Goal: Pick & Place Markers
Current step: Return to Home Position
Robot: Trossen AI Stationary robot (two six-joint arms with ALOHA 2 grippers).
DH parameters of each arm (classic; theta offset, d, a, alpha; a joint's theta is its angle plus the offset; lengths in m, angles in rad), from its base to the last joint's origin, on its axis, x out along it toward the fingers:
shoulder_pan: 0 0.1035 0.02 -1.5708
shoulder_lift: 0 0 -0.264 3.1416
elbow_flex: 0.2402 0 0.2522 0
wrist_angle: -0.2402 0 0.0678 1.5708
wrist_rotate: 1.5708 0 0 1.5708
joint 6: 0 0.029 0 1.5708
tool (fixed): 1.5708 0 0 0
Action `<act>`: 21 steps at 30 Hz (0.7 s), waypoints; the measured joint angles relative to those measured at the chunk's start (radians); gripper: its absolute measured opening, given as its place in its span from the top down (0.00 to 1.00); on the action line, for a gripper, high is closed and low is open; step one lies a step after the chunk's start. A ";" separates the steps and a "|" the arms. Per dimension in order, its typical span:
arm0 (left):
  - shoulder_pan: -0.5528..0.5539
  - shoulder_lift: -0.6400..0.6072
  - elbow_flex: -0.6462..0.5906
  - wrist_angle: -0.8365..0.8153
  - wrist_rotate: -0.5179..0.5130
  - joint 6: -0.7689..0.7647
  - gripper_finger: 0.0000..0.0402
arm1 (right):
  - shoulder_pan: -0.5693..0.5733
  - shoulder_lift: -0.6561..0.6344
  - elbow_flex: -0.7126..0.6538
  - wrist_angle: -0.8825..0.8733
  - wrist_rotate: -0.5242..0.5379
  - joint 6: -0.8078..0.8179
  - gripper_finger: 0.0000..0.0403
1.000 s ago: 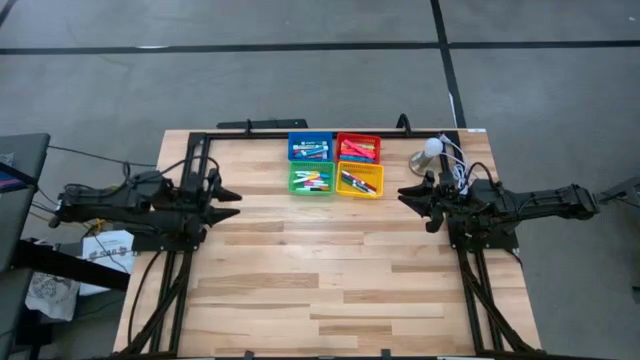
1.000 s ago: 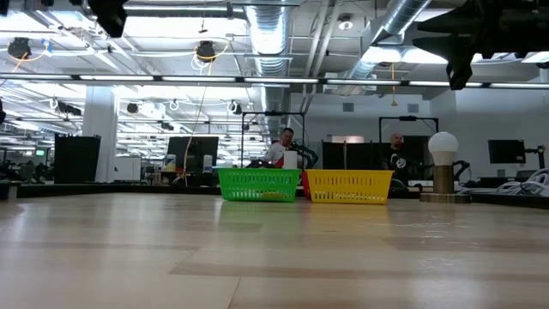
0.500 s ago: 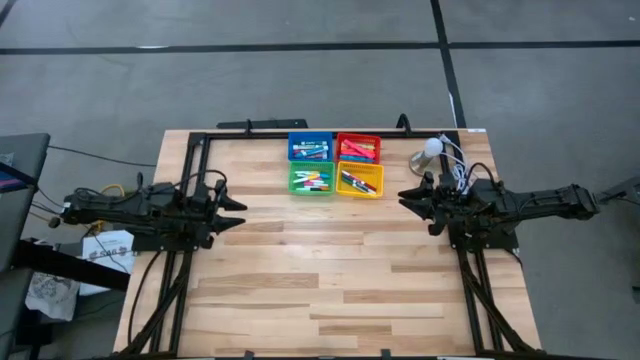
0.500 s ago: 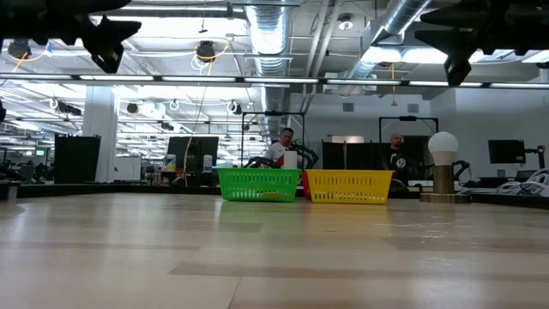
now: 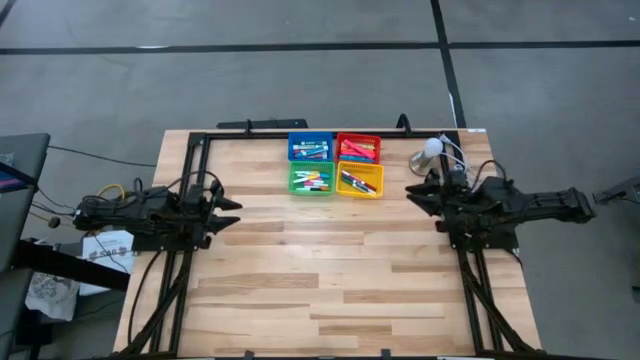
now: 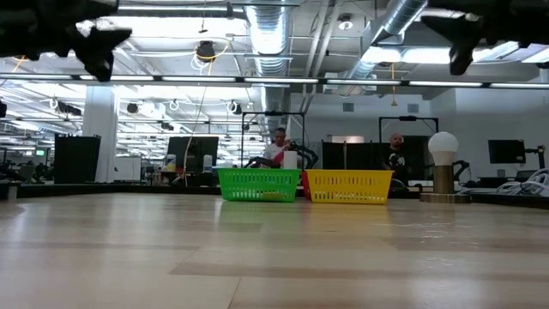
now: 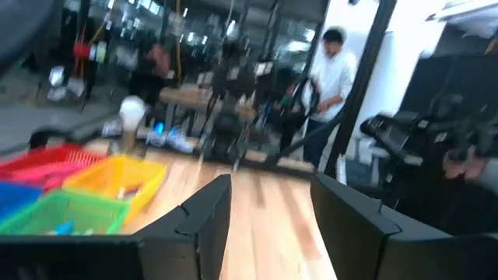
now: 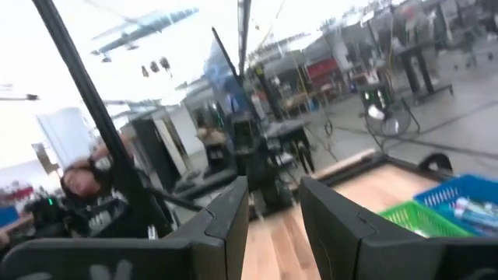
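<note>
The left gripper [image 5: 228,211] and right gripper [image 5: 414,190] are held at opposite sides of the table [image 5: 330,285], with open wood between. From above, markers [image 5: 314,181] are seen in trays [image 5: 312,194].

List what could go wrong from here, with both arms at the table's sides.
1. The right claw, mostly shut, sits close to the lamp and its white cables. A swing of that arm could snag a cable or tip the lamp.
2. A yellow cable lies loose by the left arm, behind the open left claw. It might catch on a joint.
3. The markers lie heaped in all four trays. A bump might spill them.
</note>
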 joint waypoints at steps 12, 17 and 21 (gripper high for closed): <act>0.000 0.000 -0.028 -0.024 -0.015 -0.026 0.56 | 0.015 -0.255 -0.061 -0.127 -0.002 0.001 0.73; 0.000 0.000 -0.087 0.024 -0.016 -0.026 0.56 | 0.006 -0.238 -0.170 -0.020 0.005 0.030 0.73; 0.000 0.004 -0.109 0.016 -0.043 -0.032 0.56 | 0.001 -0.238 -0.215 0.010 0.005 0.022 0.73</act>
